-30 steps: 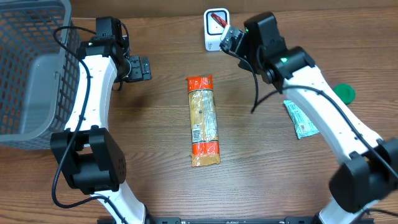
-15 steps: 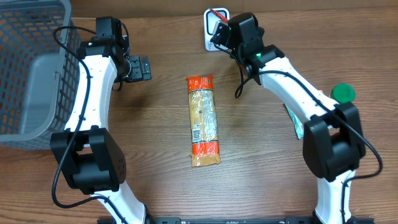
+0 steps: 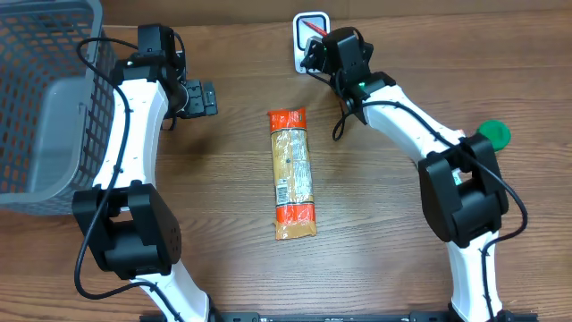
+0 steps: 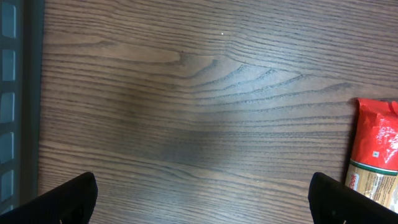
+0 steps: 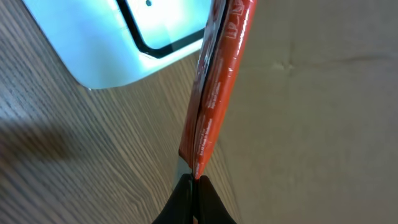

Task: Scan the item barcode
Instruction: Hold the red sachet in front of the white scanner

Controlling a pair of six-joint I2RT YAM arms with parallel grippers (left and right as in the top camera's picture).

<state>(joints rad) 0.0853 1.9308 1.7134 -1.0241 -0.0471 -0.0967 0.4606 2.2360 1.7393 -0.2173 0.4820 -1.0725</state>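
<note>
The item, a thin red packet (image 5: pixel 216 87), is seen edge-on in the right wrist view, and my right gripper (image 5: pixel 194 182) is shut on its lower edge. It hangs right beside the white scanner (image 5: pixel 118 43), whose window glows pale blue. From overhead the packet shows as a red sliver (image 3: pixel 313 29) over the scanner (image 3: pixel 302 55) at the table's far edge, with my right gripper (image 3: pixel 316 52) there. My left gripper (image 3: pixel 200 98) stands open above bare wood, its fingertips (image 4: pixel 68 199) wide apart with nothing between them.
A long orange-and-tan food packet (image 3: pixel 292 174) lies in the middle of the table, its red end showing in the left wrist view (image 4: pixel 375 155). A grey plastic basket (image 3: pixel 36 98) stands at the far left. A green lid (image 3: pixel 494 134) lies at the right.
My right arm has swung left and towards the back, bringing the red packet over the scanner. The left arm has not moved.
</note>
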